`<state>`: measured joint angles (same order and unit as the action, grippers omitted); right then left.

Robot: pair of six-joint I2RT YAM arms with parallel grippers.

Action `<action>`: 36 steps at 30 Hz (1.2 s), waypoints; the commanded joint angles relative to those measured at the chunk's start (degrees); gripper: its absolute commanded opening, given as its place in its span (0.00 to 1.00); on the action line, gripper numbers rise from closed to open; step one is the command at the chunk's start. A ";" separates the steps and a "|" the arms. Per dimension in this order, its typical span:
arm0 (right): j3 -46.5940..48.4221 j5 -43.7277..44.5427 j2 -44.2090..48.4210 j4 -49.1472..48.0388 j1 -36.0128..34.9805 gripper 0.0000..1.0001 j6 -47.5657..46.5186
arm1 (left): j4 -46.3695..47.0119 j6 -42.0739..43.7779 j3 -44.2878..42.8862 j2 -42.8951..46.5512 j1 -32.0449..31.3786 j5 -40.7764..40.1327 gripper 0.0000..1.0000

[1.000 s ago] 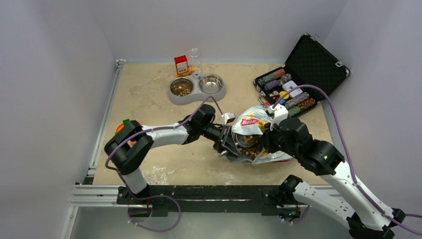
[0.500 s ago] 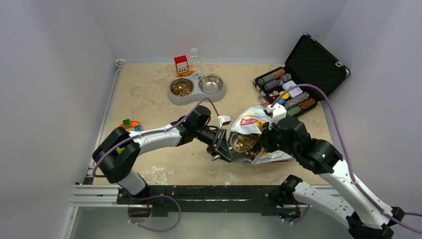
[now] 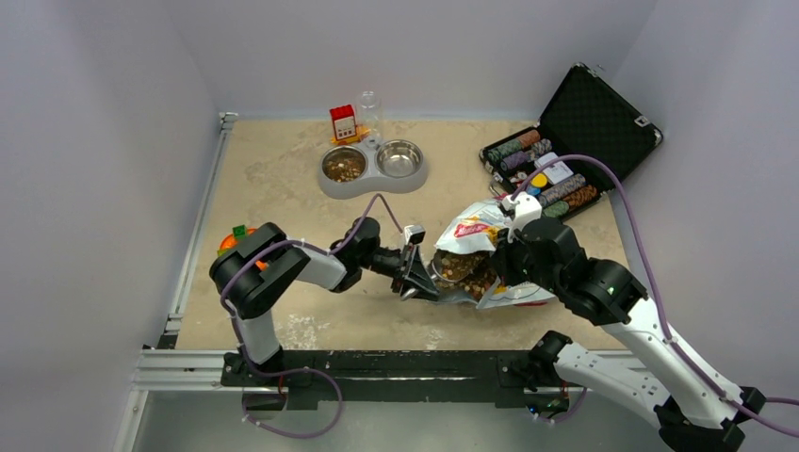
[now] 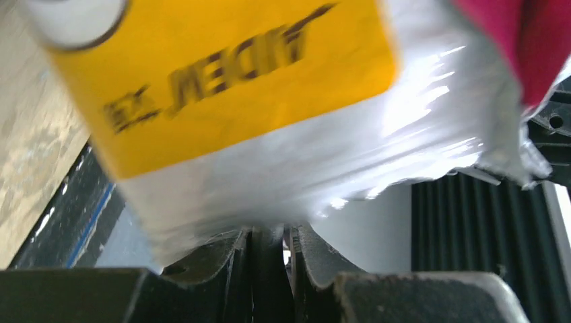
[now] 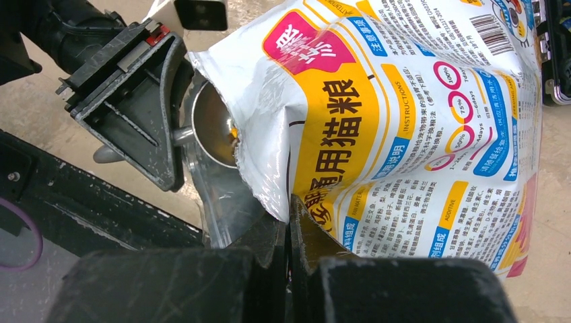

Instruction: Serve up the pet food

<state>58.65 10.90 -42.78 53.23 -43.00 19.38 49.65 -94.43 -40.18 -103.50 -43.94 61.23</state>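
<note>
Right gripper [image 5: 289, 205] pinches bag [image 5: 411, 128]; left gripper [image 3: 415, 276] clamps scoop [image 5: 212, 124] in its mouth. I judge bowl [image 3: 324, 169] partly filled; next kibble [image 3: 460, 267] load pending.

Mid-table: bag [image 3: 471, 233], pet food [image 3: 459, 268] inside, scoop [image 5: 212, 124] at mouth; twin bowl [image 3: 372, 179] behind-left; chip case [image 3: 589, 118] behind-right.
</note>
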 commanded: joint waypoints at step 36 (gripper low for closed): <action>10.52 8.32 -9.56 -3.96 1.72 0.00 5.78 | -42.98 24.21 0.39 32.34 2.61 2.08 0.00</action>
<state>65.34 16.73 -53.12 53.78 -42.09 23.27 4.56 -71.26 -40.58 -73.76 -41.95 61.56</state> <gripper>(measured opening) 0.007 0.256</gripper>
